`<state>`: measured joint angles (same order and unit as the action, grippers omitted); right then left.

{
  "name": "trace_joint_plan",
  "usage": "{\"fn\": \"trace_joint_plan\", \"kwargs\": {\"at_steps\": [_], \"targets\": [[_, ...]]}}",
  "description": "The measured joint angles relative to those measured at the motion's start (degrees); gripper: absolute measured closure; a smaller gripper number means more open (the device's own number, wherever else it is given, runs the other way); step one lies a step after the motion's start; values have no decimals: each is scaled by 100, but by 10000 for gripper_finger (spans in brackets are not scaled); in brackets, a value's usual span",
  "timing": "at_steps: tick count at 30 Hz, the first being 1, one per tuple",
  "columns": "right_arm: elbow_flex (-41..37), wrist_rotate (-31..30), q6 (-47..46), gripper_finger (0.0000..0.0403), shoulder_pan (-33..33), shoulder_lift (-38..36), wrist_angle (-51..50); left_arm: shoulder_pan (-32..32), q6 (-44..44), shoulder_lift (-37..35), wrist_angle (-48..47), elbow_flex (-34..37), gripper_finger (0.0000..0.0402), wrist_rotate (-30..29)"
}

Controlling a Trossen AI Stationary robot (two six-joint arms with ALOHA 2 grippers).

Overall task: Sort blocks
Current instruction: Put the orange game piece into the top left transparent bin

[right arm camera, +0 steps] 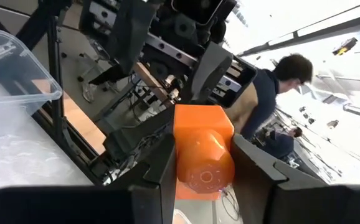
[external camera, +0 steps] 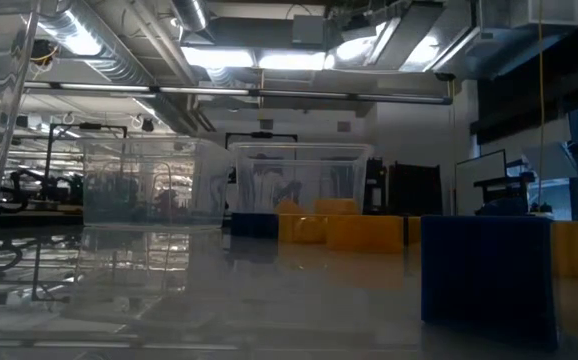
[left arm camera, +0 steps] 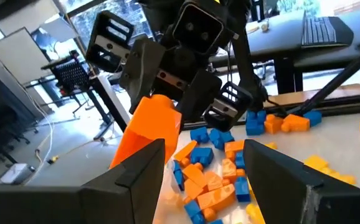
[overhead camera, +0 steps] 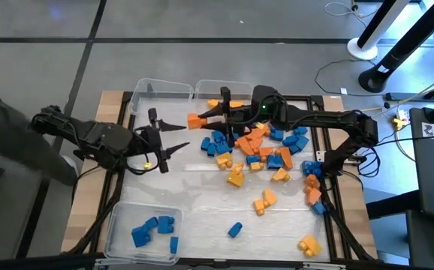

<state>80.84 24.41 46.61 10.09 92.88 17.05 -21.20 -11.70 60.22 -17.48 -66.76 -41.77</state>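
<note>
**Steadily now: pass the orange block across without dropping it**

Broadly, the table (overhead camera: pixel 202 217) carries three clear bins: two side by side at the far edge (overhead camera: pixel 161 86), the right one holding yellow blocks, and a near-left bin (overhead camera: pixel 119 225) holding several blue blocks. The main pile (overhead camera: pixel 258 146) of blue, orange and yellow blocks lies right of centre, with strays toward the near right corner.

The right gripper (overhead camera: pixel 206 118) reaches over from the pile, clamped on an orange block (overhead camera: pixel 195 120) held clear of the table, just near of the far bins. The left gripper (overhead camera: pixel 170 137) faces it close by, fingers partly open and holding nothing; its wrist view shows the block (left arm camera: pixel 147 134) just ahead of the gap.

Judging from this, a handover or a drop into a far bin is the step in hand. For a handover, the left fingers should line up on the block's free end, clear of the right fingers (right arm camera: pixel 158 165), and close fully before the right lets go. The block looks light and slick, so a skewed pinch could flick it out.
</note>
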Motion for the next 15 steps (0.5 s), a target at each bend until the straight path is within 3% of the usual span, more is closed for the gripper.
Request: {"fn": "trace_joint_plan", "kwargs": {"at_steps": [15], "targets": [[0, 364, -27, 281, 0, 2, 75, 408, -401, 369, 62, 0, 194, 3]]}}
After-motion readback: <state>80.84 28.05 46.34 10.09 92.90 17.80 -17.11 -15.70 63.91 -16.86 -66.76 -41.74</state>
